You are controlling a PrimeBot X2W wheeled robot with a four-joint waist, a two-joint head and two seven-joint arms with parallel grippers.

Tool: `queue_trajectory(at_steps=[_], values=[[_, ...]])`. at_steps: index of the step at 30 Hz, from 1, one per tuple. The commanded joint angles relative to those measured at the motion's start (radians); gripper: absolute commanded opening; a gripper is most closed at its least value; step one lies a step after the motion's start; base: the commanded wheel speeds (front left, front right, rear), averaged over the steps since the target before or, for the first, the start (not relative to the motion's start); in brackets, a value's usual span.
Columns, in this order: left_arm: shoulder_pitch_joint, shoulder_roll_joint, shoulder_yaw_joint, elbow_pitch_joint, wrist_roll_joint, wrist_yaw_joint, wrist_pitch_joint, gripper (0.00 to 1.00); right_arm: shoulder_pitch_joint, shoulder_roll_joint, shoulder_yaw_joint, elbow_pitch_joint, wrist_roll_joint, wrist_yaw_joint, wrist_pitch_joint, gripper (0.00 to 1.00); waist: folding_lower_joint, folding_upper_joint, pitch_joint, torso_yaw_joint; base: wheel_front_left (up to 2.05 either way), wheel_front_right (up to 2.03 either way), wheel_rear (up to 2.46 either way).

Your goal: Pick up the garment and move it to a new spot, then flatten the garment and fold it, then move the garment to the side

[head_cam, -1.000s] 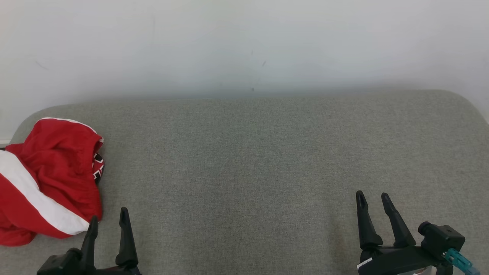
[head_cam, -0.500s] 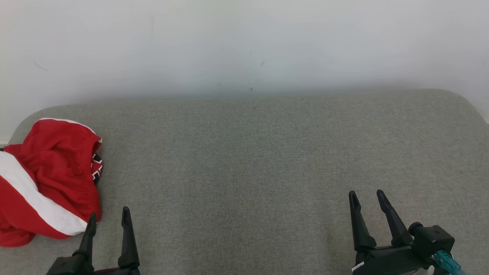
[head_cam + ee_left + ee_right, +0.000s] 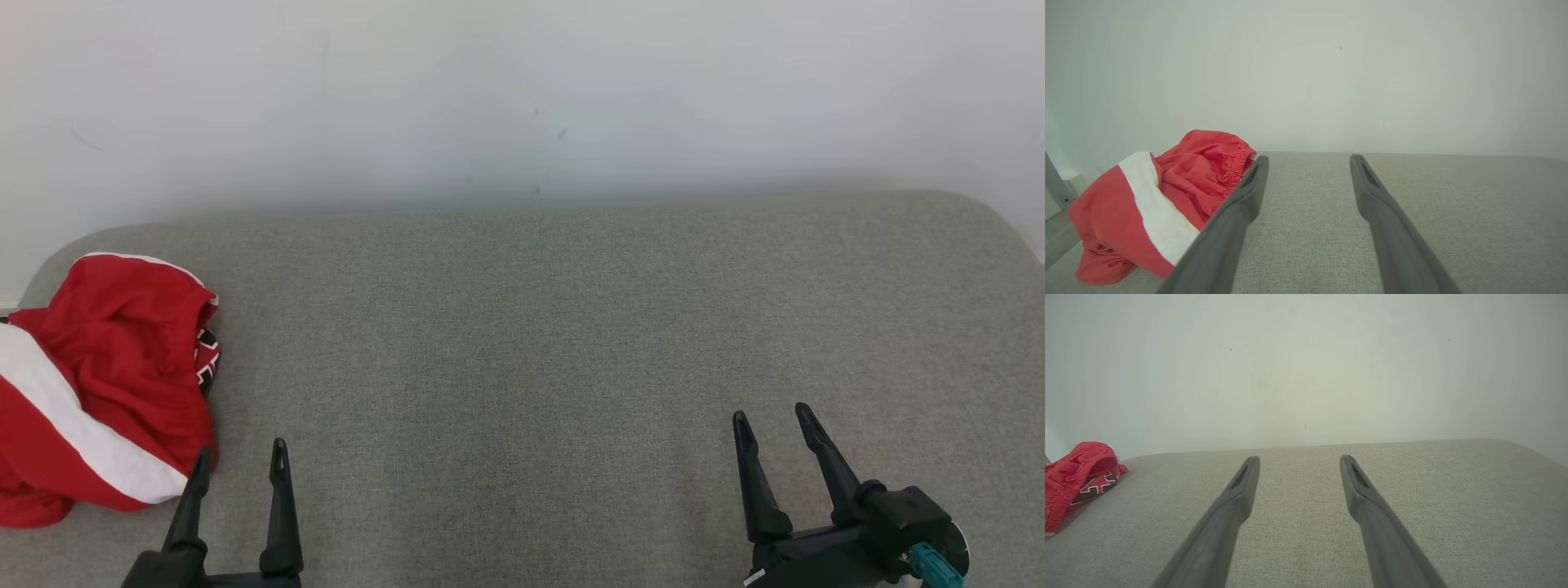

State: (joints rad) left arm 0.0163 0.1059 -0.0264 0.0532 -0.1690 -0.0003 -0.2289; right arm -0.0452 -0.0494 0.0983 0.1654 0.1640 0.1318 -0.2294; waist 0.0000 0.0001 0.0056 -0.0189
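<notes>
Garment [image 3: 98, 384], one red-and-white heap, at left cushion [image 3: 531, 327] edge just beside my left fingers [image 3: 282, 506], right fingers [image 3: 755, 482] over open cushion, both pairs spread, gripping nothing.

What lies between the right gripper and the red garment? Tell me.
In the head view: bare grey cushion, then the open left gripper beside the garment.

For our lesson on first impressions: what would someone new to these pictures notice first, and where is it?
The crumpled red garment with a white stripe stands out, lying at the left edge of the grey fabric surface. Next come two dark tools at the near edge, both open and empty: the left tool just beside the garment, the right tool far to the right.
</notes>
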Motion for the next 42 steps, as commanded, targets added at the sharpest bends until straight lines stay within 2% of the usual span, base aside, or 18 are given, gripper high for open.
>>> queue_trajectory(at_steps=[1,18,25,32,42], values=[[0.009,0.006,-0.001,-0.008,0.021,-0.002,-0.008,1.00,0.006,-0.001,0.002,-0.007,-0.021,-0.002,-0.007,1.00,0.0000,-0.0001,-0.001,0.000,0.00,0.00,0.00],[0.027,0.034,0.000,0.016,0.127,-0.022,-0.039,1.00,0.020,-0.001,-0.008,-0.019,-0.145,-0.002,-0.038,1.00,0.0000,-0.0001,-0.016,0.000,0.00,0.00,0.00],[0.023,0.035,0.017,0.050,0.078,-0.028,-0.011,1.00,0.023,-0.001,-0.012,-0.005,-0.133,-0.002,-0.036,1.00,0.0000,-0.0001,-0.023,0.001,0.00,0.00,0.00],[0.026,0.035,0.022,0.018,0.060,-0.013,0.042,1.00,0.012,-0.001,-0.017,0.025,-0.104,-0.002,-0.029,1.00,0.0000,-0.0001,-0.026,0.003,0.00,0.00,0.00],[0.048,0.033,0.018,-0.032,0.044,0.001,0.099,1.00,0.020,-0.001,-0.024,-0.003,-0.063,-0.002,0.034,1.00,0.0000,-0.0001,-0.022,0.004,0.00,0.00,0.00]])
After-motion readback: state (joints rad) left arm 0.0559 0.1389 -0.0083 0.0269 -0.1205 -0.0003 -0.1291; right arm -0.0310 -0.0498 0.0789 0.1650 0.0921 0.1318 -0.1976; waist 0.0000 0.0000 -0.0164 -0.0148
